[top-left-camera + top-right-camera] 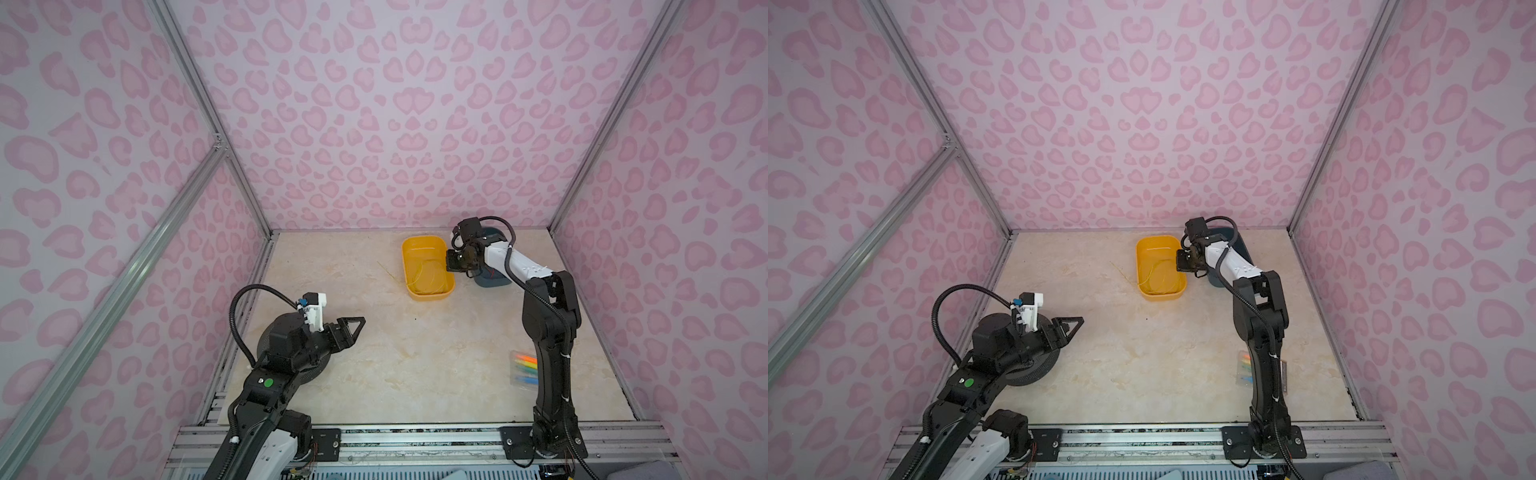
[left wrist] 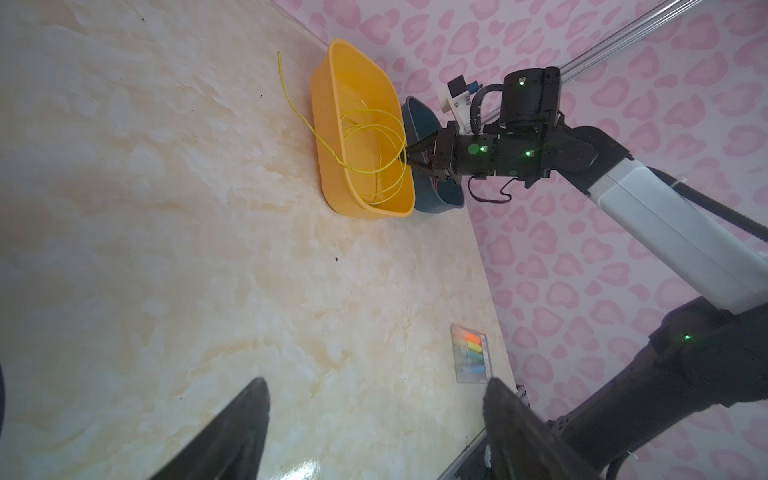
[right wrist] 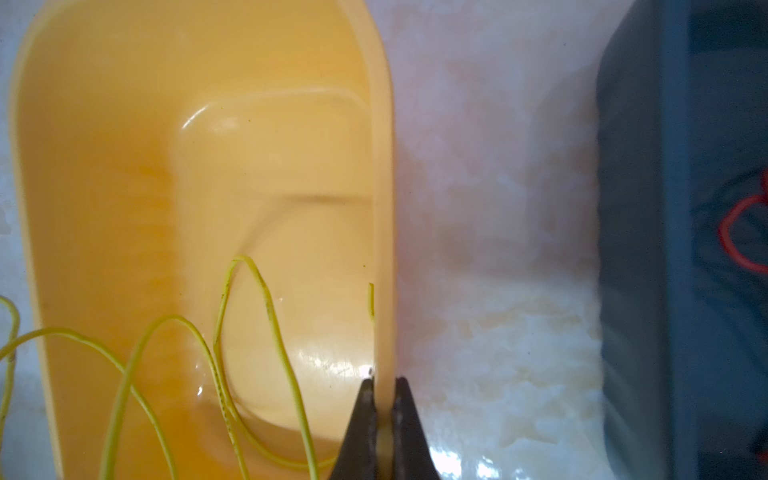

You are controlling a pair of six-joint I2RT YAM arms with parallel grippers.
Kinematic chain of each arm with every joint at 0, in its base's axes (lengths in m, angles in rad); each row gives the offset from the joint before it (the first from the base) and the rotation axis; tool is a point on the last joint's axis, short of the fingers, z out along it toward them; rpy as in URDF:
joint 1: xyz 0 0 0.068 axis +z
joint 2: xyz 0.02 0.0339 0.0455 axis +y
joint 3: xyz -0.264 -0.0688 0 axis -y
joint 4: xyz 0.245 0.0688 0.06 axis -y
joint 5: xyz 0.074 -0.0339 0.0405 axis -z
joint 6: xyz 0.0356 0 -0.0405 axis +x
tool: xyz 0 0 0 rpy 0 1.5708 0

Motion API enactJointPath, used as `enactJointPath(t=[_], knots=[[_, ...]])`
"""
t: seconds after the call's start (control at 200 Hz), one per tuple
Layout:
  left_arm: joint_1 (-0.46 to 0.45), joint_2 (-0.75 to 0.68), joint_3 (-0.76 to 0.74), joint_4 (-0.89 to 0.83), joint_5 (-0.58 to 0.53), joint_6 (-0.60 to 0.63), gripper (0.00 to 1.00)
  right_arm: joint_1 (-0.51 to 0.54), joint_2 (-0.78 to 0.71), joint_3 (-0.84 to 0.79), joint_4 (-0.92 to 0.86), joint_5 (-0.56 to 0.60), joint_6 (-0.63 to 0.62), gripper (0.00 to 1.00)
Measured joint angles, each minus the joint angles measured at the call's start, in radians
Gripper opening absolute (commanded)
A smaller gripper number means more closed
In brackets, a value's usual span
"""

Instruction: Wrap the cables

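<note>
Laboratory robot cell: a tabletop [image 1: 415,365] is enclosed by pink-patterned panels [image 1: 374,124] on aluminium struts [image 1: 145,249]; a left arm [image 1: 266,386] and right arm [image 1: 548,332] are bolted to a rail [image 1: 415,440], lower frame.

Wide and bare across the middle and front of the worktop [image 1: 415,365], crowded at the back by the yellow tub [image 1: 430,296] with thin yellow wire [image 3: 269,307] looping inside and trailing out on its left, the blue tub [image 1: 492,282] just beside, the right gripper [image 3: 384,386] at the yellow tub's right rim, jaws closed on it.
</note>
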Motion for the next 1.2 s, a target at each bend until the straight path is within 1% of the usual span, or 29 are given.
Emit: enactJointPath(t=[0.23,0.37,0.605,0.655,0.675,0.735,0.785,0.915,0.995,1.045,1.125,1.2], knots=[[0.000,0.018,0.000,-0.004,-0.006,0.000,0.83,-0.026,0.132,0.242,-0.104,-0.001,-0.018,0.00],[0.000,0.035,0.011,-0.004,-0.005,0.000,0.83,-0.032,0.174,0.309,-0.153,-0.001,-0.022,0.00],[0.000,0.029,0.019,-0.013,-0.006,0.003,0.83,-0.031,0.163,0.300,-0.183,0.013,-0.016,0.00],[0.000,0.032,0.021,-0.018,-0.011,0.004,0.83,-0.031,0.155,0.299,-0.188,0.014,-0.013,0.10],[0.000,0.034,0.023,-0.020,-0.013,0.004,0.83,-0.031,0.153,0.300,-0.188,0.015,-0.010,0.12],[0.000,0.043,0.029,-0.020,-0.013,0.004,0.83,-0.032,0.150,0.306,-0.190,0.025,-0.001,0.13],[0.000,0.047,0.031,-0.021,-0.013,0.004,0.83,-0.032,0.149,0.313,-0.195,0.027,0.006,0.17],[0.000,0.047,0.037,-0.037,-0.015,0.008,0.83,-0.034,0.138,0.320,-0.202,0.028,0.020,0.18],[0.000,0.047,0.049,-0.052,-0.016,0.011,0.84,-0.036,0.126,0.320,-0.208,0.028,0.031,0.24],[0.000,0.052,0.060,-0.059,-0.016,0.019,0.85,-0.036,0.108,0.316,-0.210,0.028,0.032,0.26],[0.000,0.066,0.089,-0.074,-0.028,0.037,0.85,-0.039,0.068,0.304,-0.208,0.031,0.032,0.26],[0.000,0.081,0.115,-0.093,-0.066,0.053,0.85,-0.045,0.021,0.289,-0.208,0.040,0.032,0.27]])
